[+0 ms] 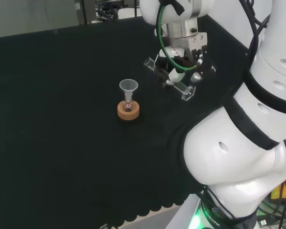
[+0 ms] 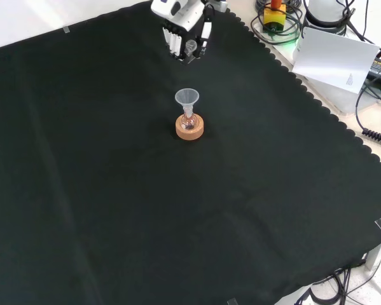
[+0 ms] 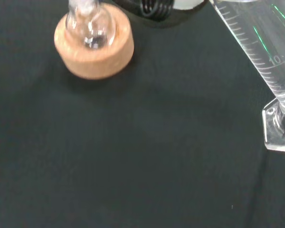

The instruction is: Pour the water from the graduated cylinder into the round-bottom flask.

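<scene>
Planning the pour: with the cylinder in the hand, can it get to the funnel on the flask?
Probably yes. The hand holds the tilted graduated cylinder beside the funnel; only bare cloth lies between.

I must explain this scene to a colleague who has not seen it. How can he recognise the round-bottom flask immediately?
Look near the middle of the black cloth, below the hand in the front view. There the round-bottom flask sits in a cork ring. A clear funnel stands in its neck; the graduated cylinder is in the hand instead.
</scene>
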Action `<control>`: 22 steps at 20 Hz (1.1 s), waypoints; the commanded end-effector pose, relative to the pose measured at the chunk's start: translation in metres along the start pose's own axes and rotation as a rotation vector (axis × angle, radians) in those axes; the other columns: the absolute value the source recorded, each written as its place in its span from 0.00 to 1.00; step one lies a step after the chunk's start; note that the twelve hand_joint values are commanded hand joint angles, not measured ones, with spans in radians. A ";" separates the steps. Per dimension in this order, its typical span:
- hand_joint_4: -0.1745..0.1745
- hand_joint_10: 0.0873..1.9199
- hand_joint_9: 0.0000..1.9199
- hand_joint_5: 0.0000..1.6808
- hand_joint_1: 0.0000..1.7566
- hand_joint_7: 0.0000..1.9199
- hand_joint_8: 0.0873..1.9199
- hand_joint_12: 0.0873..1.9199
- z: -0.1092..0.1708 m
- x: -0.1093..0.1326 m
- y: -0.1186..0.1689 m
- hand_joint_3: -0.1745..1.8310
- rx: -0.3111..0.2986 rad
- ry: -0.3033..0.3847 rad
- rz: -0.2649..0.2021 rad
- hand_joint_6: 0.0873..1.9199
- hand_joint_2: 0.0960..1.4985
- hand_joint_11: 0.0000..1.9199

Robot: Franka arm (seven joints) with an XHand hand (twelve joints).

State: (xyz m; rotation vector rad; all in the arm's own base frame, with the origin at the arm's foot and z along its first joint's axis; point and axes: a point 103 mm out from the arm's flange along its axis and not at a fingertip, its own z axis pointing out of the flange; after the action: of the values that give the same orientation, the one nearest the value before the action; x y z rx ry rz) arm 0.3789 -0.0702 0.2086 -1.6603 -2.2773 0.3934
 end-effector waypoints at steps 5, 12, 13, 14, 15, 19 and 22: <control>0.07 0.01 0.76 0.58 0.77 0.48 0.58 0.34 0.009 0.009 0.009 0.08 0.152 -0.047 0.004 0.33 0.75 0.64; 0.07 0.01 0.76 0.58 0.78 0.48 0.57 0.34 0.004 0.008 0.023 0.08 0.280 -0.091 0.020 0.33 0.75 0.64; 0.08 0.01 0.76 0.59 0.78 0.48 0.57 0.34 0.003 0.008 0.025 0.08 0.301 -0.101 0.024 0.33 0.75 0.64; 0.08 0.01 0.76 0.59 0.78 0.48 0.57 0.34 0.002 0.008 0.026 0.08 0.316 -0.108 0.027 0.33 0.75 0.64; 0.08 0.01 0.76 0.59 0.78 0.48 0.57 0.34 0.001 0.008 0.027 0.08 0.332 -0.114 0.029 0.33 0.75 0.64; 0.08 0.00 0.76 0.59 0.78 0.48 0.57 0.34 -0.002 0.010 0.027 0.08 0.372 -0.138 0.032 0.33 0.75 0.64; 0.08 0.00 0.76 0.59 0.78 0.48 0.57 0.34 -0.004 0.013 0.027 0.08 0.391 -0.157 0.032 0.34 0.75 0.64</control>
State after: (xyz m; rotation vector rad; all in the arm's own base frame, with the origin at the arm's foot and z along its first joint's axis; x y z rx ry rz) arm 0.3991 -0.0549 0.2000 -1.5250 -2.1078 0.8638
